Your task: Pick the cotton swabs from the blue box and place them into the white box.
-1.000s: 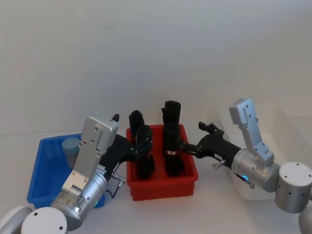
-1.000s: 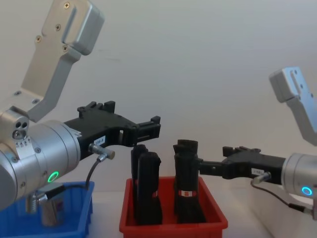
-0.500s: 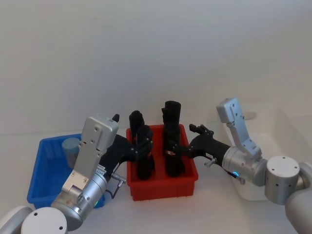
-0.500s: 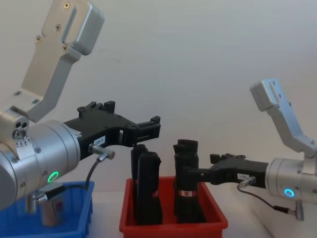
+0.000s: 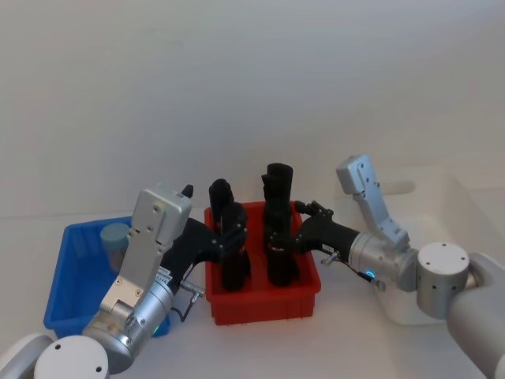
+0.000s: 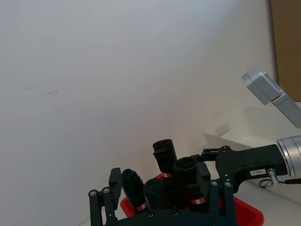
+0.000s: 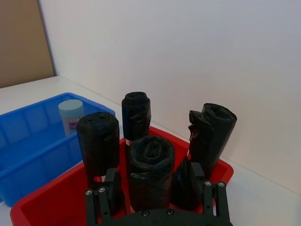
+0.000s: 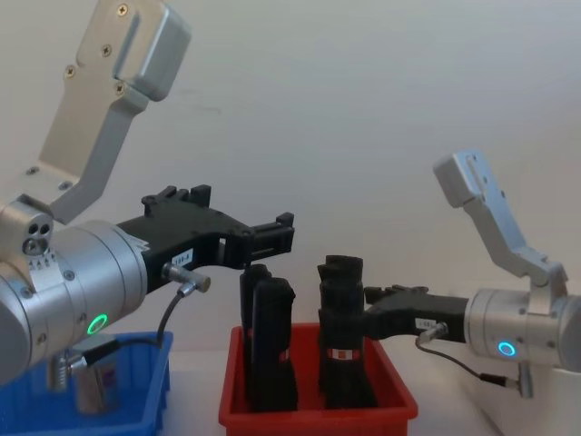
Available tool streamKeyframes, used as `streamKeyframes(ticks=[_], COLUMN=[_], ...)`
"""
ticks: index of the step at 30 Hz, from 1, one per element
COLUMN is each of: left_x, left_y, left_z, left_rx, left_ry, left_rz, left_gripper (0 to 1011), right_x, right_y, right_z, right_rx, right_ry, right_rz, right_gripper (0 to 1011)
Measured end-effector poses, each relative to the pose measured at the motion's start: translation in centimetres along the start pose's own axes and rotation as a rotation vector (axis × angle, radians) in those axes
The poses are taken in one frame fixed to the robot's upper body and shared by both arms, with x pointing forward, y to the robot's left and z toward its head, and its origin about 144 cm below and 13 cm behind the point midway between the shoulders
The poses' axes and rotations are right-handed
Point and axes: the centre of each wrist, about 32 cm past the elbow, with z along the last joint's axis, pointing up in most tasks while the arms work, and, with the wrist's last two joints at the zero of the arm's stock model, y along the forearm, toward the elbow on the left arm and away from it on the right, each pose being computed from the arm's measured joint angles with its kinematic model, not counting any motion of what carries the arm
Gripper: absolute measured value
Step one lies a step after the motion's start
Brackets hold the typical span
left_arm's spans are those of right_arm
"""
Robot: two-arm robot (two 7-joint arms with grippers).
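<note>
Nearest us, on the white desk, we see the glossy red bin holding four upright black rolls with red-white labels. To its left sits the blue box, smooth plastic with a thick rim, holding one cylindrical jar of cotton swabs with a pale lid. The matte white box lies far right. Our left end effector hovers level above the red bin, fingers spread apart. Our right end effector reaches sideways, fingers wide around a roll.
</note>
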Motion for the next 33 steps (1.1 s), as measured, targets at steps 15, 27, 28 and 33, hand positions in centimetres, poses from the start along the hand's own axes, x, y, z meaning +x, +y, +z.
streamKeyframes(ticks=[15, 27, 28, 33], left_x=[0.0, 0.0, 0.0, 0.0], left_y=[0.0, 0.0, 0.0, 0.0], left_z=[0.0, 0.0, 0.0, 0.0], left_rx=[0.000, 0.000, 0.000, 0.000], left_ry=[0.000, 0.000, 0.000, 0.000], left_rz=[0.000, 0.000, 0.000, 0.000], left_gripper=[1000, 1000, 1000, 1000], right_x=[0.2, 0.4, 0.5, 0.7], right_y=[1.2, 1.3, 1.3, 1.2], right_z=[0.5, 0.7, 0.7, 1.0], right_rx=[-0.003, 0.011, 0.015, 0.042], right_ry=[0.013, 0.018, 0.018, 0.012], right_rz=[0.041, 0.027, 0.024, 0.001], right_gripper=[590, 423, 416, 392])
